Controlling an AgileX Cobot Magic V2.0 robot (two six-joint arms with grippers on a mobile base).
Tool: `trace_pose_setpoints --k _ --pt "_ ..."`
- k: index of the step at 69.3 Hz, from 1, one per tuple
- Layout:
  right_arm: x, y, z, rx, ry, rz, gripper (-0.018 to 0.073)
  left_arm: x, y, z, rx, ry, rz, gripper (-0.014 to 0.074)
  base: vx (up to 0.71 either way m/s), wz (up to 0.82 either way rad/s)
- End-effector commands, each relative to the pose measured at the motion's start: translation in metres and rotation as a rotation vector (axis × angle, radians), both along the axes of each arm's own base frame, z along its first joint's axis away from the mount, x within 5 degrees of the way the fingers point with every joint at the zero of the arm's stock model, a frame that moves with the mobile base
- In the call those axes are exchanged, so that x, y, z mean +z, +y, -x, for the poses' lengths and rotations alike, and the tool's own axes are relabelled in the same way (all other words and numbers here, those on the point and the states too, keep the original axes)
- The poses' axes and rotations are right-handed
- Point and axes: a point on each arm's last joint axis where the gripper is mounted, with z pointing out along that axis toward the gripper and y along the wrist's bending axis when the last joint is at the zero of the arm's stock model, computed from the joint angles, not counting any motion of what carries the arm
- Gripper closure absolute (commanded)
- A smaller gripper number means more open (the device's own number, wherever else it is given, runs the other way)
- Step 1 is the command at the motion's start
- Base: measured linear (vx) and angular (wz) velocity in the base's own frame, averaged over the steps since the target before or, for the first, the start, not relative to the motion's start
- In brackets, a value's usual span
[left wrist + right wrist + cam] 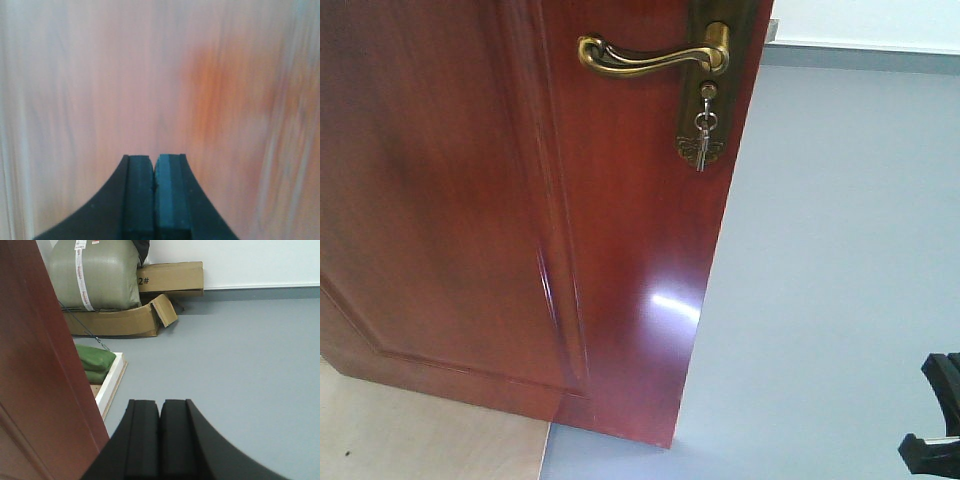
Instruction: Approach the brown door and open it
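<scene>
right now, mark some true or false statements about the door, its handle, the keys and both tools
1. The brown door stands ajar. True.
2. Its handle is silver. False, it is brass-coloured.
3. Keys hang below the handle. True.
4. The right tool grips the handle. False, it is shut on nothing, over grey floor.
5. The left tool is wide open. False, it is shut.
</scene>
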Motion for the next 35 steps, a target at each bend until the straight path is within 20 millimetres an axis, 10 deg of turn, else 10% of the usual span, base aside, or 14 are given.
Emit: trace_pose_setpoints --k 1,35 --pt "0.0072 -0.0008 -0.0013 -0.008 -0.094 0.004 0.0559 -0.0006 0.0016 0.0007 0.018 -0.061 0.001 0.058 0.0 0.0" --pt "0.0072 -0.0008 -0.0013 -0.008 -0.094 0.004 0.0559 -0.0019 0.0012 0.0006 0.014 -0.045 0.0 0.058 0.0 0.0"
